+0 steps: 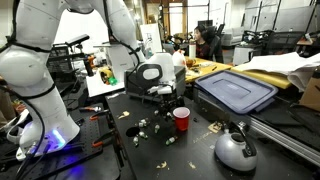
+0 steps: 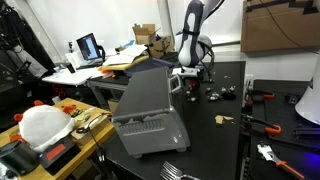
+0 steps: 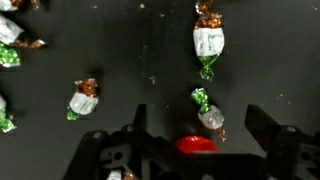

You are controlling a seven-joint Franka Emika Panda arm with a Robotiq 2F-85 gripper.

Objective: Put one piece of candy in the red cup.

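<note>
The small red cup (image 1: 181,119) stands upright on the black table, near its middle. Several wrapped candies lie around it, such as one to its left (image 1: 141,125). My gripper (image 1: 160,88) hangs above the table, left of and behind the cup. In the wrist view the gripper (image 3: 198,112) is open and empty. A candy with a green twist (image 3: 208,112) lies on the table between the fingers. Another candy (image 3: 208,42) lies farther out. A red shape (image 3: 197,145) shows at the bottom, partly hidden by the gripper; I cannot tell if it is the cup.
A round silver kettle (image 1: 236,150) stands right of the cup. A blue bin lid (image 1: 236,90) lies behind it. A grey toaster oven (image 2: 148,112) stands at the table's far end. More candies (image 3: 82,98) lie to the left in the wrist view.
</note>
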